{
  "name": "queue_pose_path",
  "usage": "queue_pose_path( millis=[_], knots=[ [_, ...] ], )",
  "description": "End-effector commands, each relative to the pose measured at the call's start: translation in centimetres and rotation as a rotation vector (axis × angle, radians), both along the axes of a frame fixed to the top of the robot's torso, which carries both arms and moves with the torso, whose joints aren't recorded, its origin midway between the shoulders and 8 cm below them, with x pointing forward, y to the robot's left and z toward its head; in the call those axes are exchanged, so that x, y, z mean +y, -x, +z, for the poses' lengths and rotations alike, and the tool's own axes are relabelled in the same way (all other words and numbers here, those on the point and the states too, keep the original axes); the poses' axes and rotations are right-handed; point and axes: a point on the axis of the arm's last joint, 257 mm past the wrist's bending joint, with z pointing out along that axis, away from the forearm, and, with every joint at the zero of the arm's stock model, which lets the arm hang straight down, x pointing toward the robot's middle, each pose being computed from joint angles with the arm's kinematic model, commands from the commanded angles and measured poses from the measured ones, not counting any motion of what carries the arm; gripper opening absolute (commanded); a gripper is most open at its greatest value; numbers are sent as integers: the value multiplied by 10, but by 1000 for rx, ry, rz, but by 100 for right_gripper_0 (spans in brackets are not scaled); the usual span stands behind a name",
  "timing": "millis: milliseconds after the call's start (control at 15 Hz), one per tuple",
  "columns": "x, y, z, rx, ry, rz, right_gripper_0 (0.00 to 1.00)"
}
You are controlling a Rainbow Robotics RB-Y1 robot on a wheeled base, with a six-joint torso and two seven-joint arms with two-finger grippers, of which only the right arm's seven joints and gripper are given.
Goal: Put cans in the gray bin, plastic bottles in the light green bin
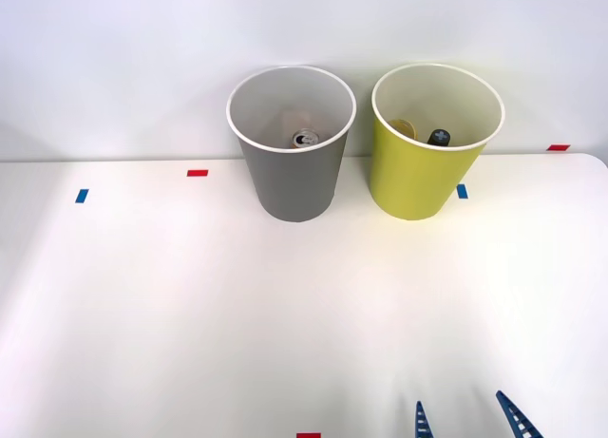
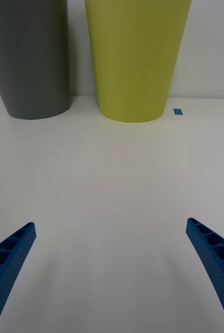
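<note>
The gray bin (image 1: pixel 293 143) stands at the back of the white table, and a can (image 1: pixel 305 139) with a silver top lies at its bottom. To its right is the light green bin (image 1: pixel 432 143), holding a plastic bottle (image 1: pixel 439 137) with a dark cap beside something yellow. My right gripper (image 1: pixel 462 411) is low at the table's front edge, open and empty, its blue fingers spread wide. In the right wrist view the gripper (image 2: pixel 111 231) faces both bins, gray bin (image 2: pixel 31 57) and light green bin (image 2: pixel 135 57), across bare table.
Small tape marks dot the table: blue (image 1: pixel 82 196), red (image 1: pixel 197 173), blue (image 1: pixel 462 191) by the green bin, red (image 1: pixel 559 147) at the far right, red (image 1: pixel 309 435) at the front edge. A white wall stands close behind the bins.
</note>
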Motion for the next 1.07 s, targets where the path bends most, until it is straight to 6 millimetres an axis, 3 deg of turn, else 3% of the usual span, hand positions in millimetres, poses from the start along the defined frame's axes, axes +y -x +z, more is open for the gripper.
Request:
queue_pose_path(
  millis=[67, 1067],
  knots=[
    [0, 0, 0, 0, 0, 0, 100],
    [0, 0, 0, 0, 0, 0, 100]
  ],
)
